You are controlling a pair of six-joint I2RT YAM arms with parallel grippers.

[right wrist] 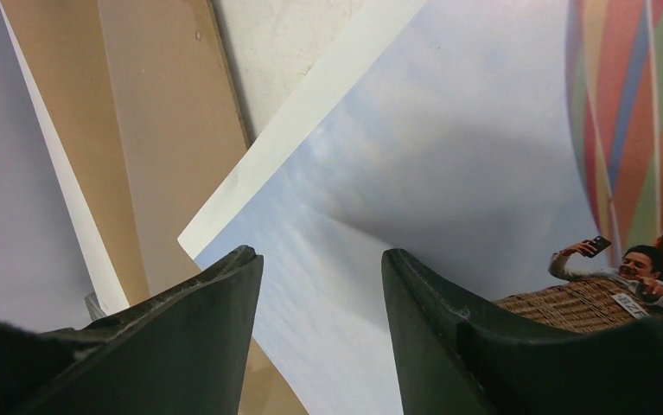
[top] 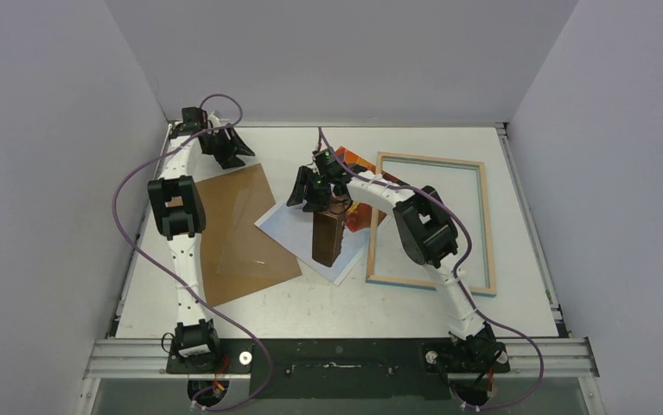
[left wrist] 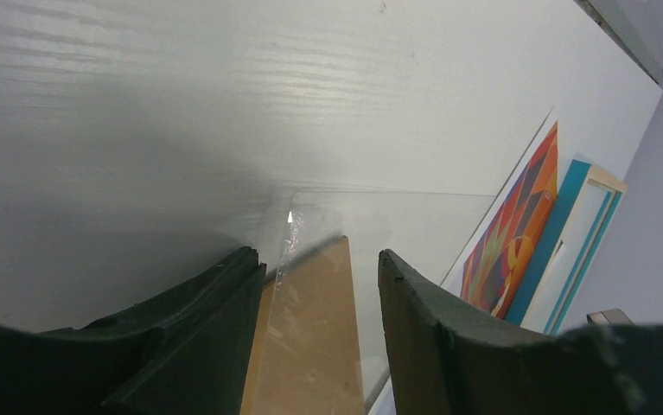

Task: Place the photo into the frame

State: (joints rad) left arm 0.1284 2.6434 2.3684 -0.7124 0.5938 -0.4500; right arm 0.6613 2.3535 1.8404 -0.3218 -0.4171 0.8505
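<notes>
The photo (top: 289, 226), a hot-air balloon on blue sky with a white edge, lies at an angle in the middle of the table. Its sky fills the right wrist view (right wrist: 449, 173). My right gripper (top: 309, 203) hangs just over the photo's sky, and its jaws (right wrist: 321, 254) stand open with nothing between them. The frame (top: 476, 225) lies flat to the right, wood side up, and its turquoise edge (left wrist: 570, 216) shows in the left wrist view. My left gripper (top: 228, 156) is at the far corner of a brown backing board (top: 241, 259); its jaws (left wrist: 319, 256) stand apart around that corner.
A clear pane (left wrist: 397, 225) lies on the backing board (left wrist: 310, 346), its corner edge close to my left finger. The board lies left of the photo, under its left corner (right wrist: 163, 130). Grey walls close in the table on three sides.
</notes>
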